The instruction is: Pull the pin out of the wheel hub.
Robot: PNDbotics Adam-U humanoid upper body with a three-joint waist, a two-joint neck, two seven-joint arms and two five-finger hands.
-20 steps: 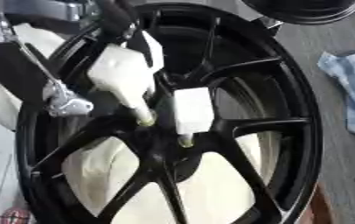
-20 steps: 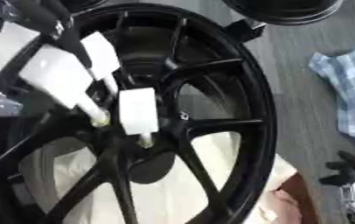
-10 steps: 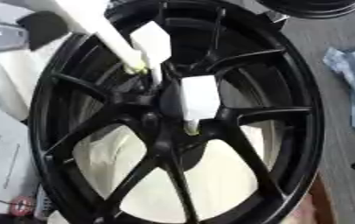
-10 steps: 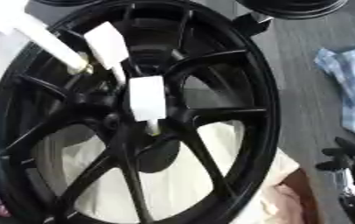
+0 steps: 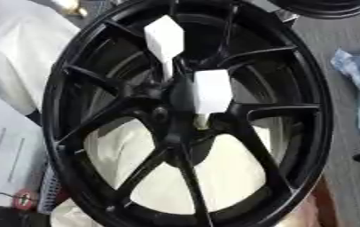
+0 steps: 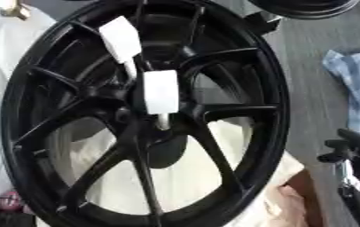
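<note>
A black spoked wheel (image 5: 291, 115) fills both views, lying over white sheeting. Two pins with white block handles stand at its hub (image 5: 164, 115). One white block (image 5: 212, 91) sits right over the hub, its thin stem going down into it. The other white block (image 5: 165, 37) is higher up, and its stem reaches down toward the hub's upper edge. A white piece with a brass tip (image 5: 69, 6) shows at the top left edge, clear of the wheel; what holds it is out of view. My right hand (image 6: 352, 150) shows as a dark shape at the lower right, apart from the wheel.
A second black wheel (image 6: 307, 6) lies at the top right. A blue checked cloth (image 6: 358, 88) lies on the grey floor to the right. White paper (image 5: 1, 150) lies at the left, with a small red-marked object (image 5: 24, 199) below it.
The white piece with the brass tip has come away from the hub and gone up and left to the picture's edge. The whole view has also shifted, so the wheel sits more centred.
</note>
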